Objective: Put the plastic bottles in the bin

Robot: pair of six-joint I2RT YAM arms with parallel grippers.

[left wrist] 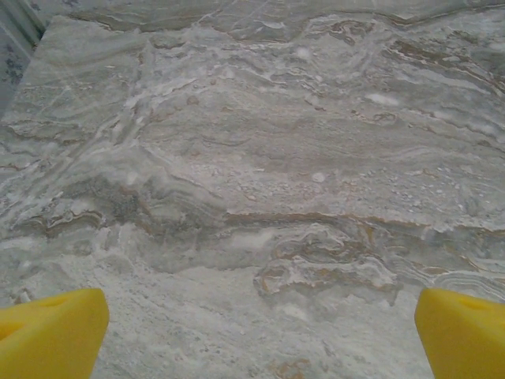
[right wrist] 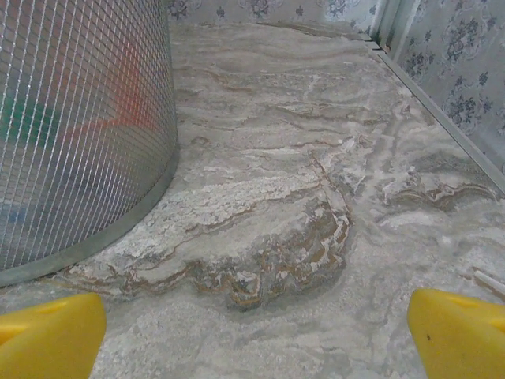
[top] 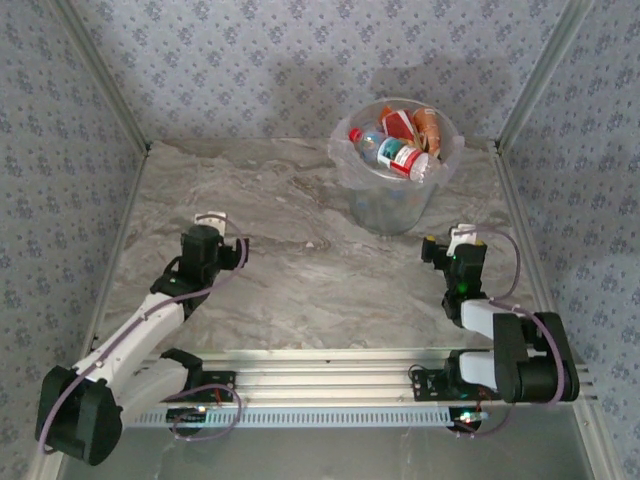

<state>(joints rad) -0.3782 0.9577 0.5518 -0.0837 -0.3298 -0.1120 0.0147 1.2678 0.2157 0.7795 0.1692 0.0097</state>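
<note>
Plastic bottles (top: 398, 148) lay piled inside the bin (top: 390, 205), which stood near the marble table's (top: 300, 270) far right corner. The left gripper (left wrist: 260, 335) hovered over bare tabletop toward the left edge, fingers spread wide and empty. The right gripper (right wrist: 254, 335), equally wide and empty, was near the bin's base.

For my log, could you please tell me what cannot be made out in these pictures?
Top view: the small coloured-label plastic bottles on top hide any lower ones in the greyish round wire-mesh bin; count unclear.
Right wrist view: the bin's gridded wall blurs its contents; left edge crops it.
</note>
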